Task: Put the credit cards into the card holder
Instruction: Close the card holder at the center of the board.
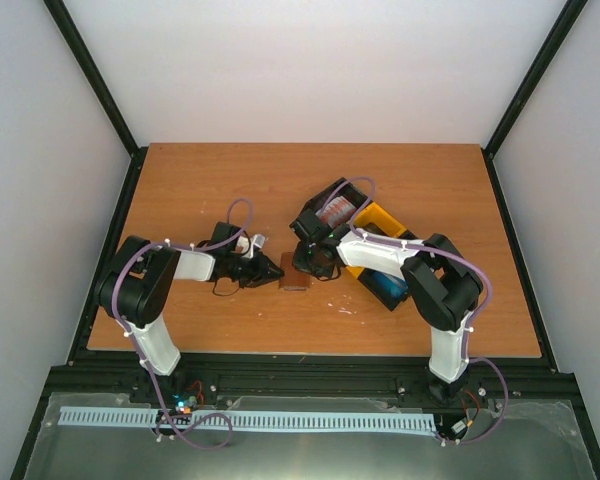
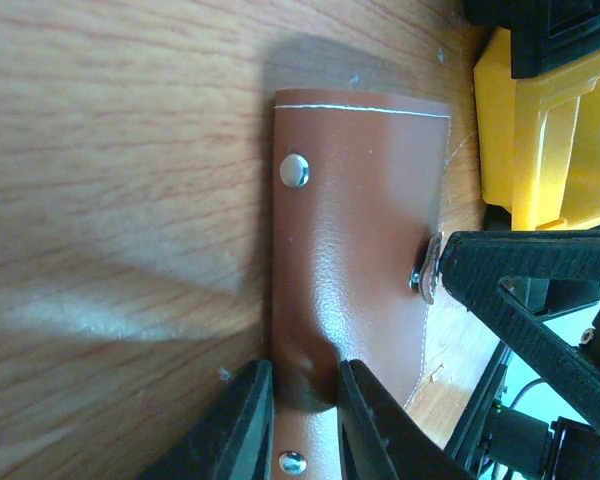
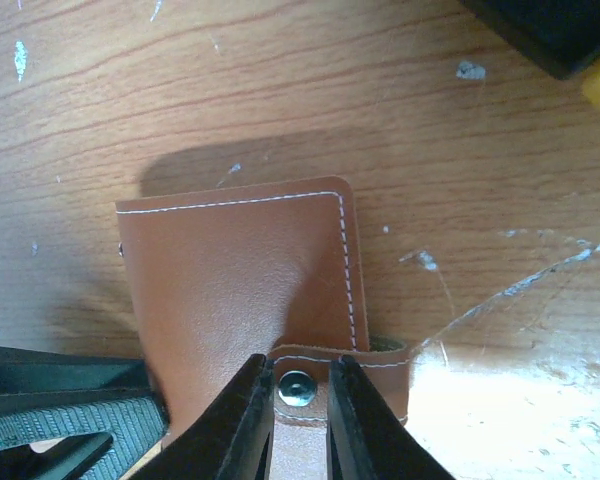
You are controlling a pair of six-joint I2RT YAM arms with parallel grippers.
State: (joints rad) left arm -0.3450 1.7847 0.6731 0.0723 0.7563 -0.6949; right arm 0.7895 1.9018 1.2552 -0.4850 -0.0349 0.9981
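The brown leather card holder (image 1: 294, 283) lies closed on the wooden table between my two grippers. In the left wrist view my left gripper (image 2: 305, 400) pinches one end of the card holder (image 2: 360, 230), and the leather dents between the fingers. In the right wrist view my right gripper (image 3: 300, 395) is part open at the holder's snap tab (image 3: 345, 375), with the metal snap between the fingers. Red-and-white credit cards (image 1: 336, 210) lie in a black bin behind the right gripper (image 1: 315, 262). Something blue (image 1: 388, 286), perhaps cards, shows under the right arm.
A black bin (image 1: 315, 205) and a yellow bin (image 1: 382, 222) stand close behind and right of the holder; the yellow bin also shows in the left wrist view (image 2: 540, 130). The right gripper's finger (image 2: 540, 270) crosses the left wrist view at right.
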